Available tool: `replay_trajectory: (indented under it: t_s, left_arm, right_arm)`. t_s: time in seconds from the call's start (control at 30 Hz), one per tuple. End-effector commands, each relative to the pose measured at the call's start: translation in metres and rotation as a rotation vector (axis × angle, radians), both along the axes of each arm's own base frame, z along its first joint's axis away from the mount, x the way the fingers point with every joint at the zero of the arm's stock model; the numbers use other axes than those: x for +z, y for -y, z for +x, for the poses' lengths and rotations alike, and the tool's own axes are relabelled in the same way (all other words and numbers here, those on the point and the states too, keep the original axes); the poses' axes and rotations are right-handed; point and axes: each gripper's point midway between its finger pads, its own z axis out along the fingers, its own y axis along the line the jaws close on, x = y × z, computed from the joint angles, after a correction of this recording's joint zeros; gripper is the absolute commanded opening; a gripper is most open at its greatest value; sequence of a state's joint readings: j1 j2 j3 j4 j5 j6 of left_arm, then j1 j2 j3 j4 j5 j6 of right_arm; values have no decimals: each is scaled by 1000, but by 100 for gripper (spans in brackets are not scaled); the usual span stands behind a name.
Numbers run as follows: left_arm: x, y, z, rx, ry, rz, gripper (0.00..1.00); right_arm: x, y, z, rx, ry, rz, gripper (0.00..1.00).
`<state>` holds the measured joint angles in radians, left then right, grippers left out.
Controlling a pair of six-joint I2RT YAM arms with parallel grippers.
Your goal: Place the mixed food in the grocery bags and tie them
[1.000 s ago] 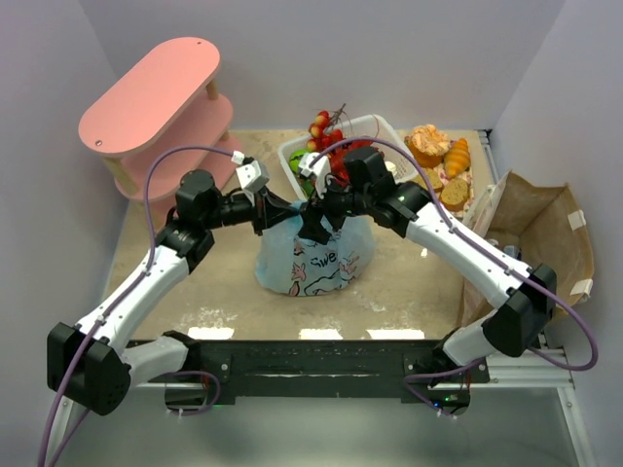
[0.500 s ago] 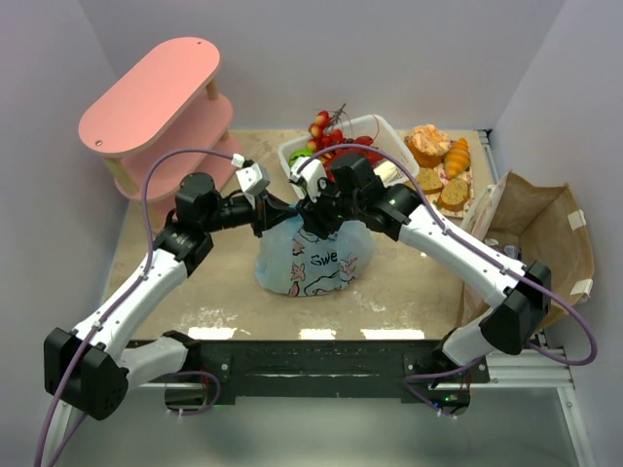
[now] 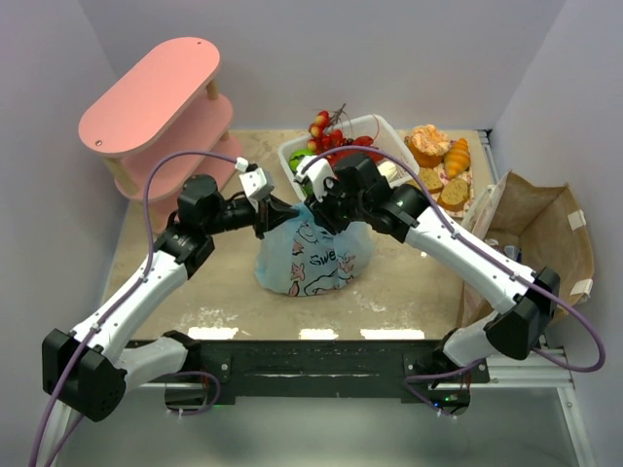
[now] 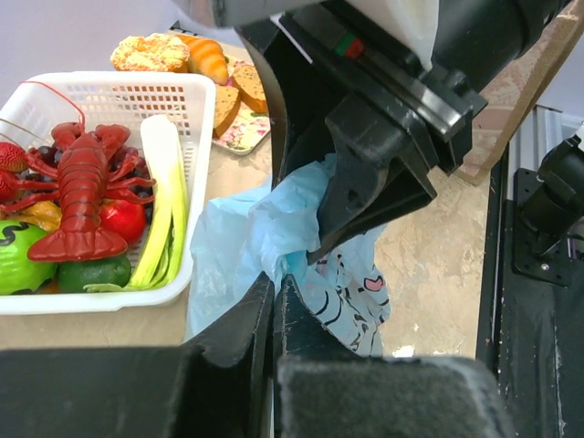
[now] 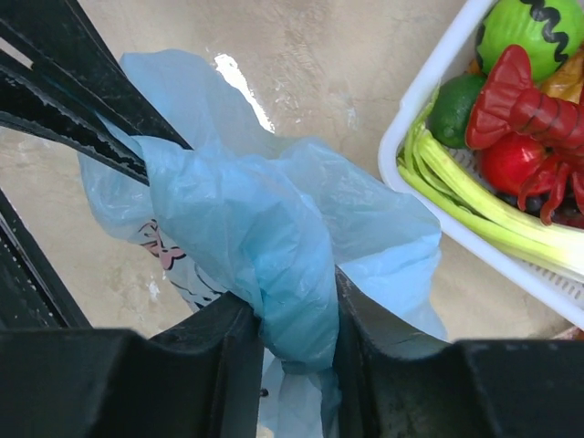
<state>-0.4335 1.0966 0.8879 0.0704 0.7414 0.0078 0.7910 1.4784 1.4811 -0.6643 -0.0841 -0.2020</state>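
The right tool is pinching a gathered twist of the light-blue bag between its fingers. Just ahead of it and to its left, the left tool is pressed together on another fold of the same bag's top, so the two meet nose to nose. Under them the bag's printed body rests on the bench. Farther ahead, to the right tool's right, the white basket holds the red lobster. Well apart from both tools, by the right arm's elbow, stands the brown paper bag.
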Motion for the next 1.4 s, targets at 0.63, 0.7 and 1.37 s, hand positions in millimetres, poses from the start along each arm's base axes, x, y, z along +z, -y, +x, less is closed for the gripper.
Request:
replay_trajectory:
  t_s: [0.63,0.7,1.37]
  left_arm:
    - [33,14,-12,-8,-146,-282,0]
    - [24,16,-18,-16,-217,-329,0]
    - [-8,61,-71,-12,-408,-546,0]
  right_arm:
    - [20,29,31,-324,348,91,0]
    - [18,30,35,-371,377,159,0]
    - [46,42,55,-636,516,587,0]
